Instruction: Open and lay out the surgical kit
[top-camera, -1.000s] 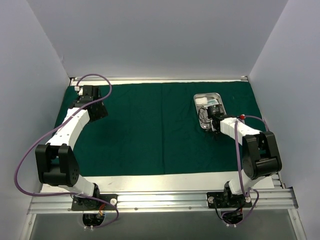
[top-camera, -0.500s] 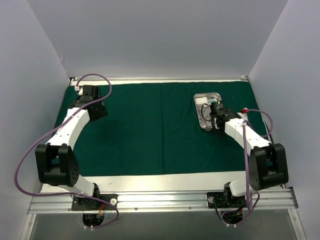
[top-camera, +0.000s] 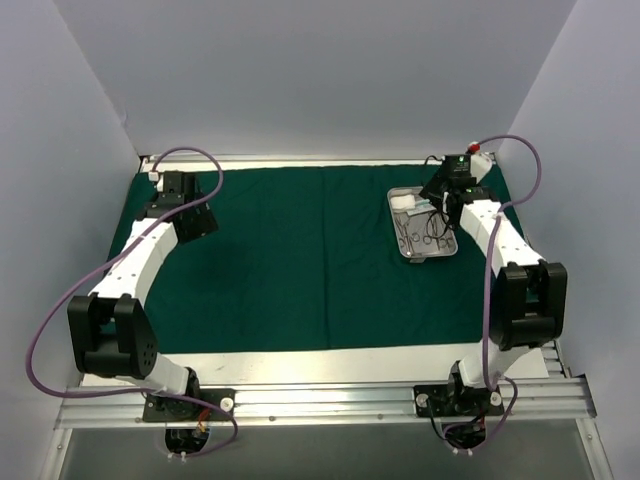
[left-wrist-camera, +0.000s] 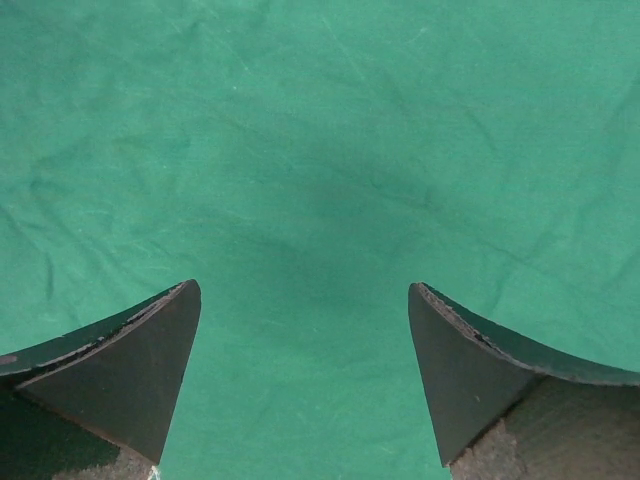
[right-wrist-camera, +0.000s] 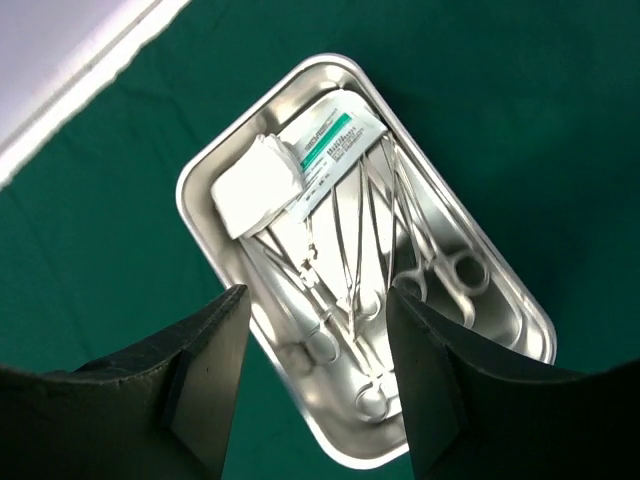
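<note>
The surgical kit lies unwrapped. Its dark green drape (top-camera: 300, 265) is spread flat over the table. On it at the back right stands the steel tray (top-camera: 424, 258). Inside the tray (right-wrist-camera: 183, 205) are a white gauze wad (right-wrist-camera: 255, 182), a white-green packet (right-wrist-camera: 335, 140) and several silver scissor-like instruments (right-wrist-camera: 440, 268). My right gripper (top-camera: 447, 200) hovers open above the tray's far right side, its jaws (right-wrist-camera: 318, 295) empty. Far on the left, my left gripper (top-camera: 196, 222) stands wide open just above bare drape (left-wrist-camera: 320, 150), with nothing between its fingertips (left-wrist-camera: 302, 288).
A white table strip (top-camera: 330, 362) and an aluminium rail (top-camera: 320, 400) run along the near edge. Grey walls (top-camera: 60, 150) close in the left, back and right. Purple cables (top-camera: 60, 300) loop off both arms.
My right arm has lifted off the tray's near end and swung to its far right side, opening its jaws; the whole tray now shows. The left jaws have spread a little wider.
</note>
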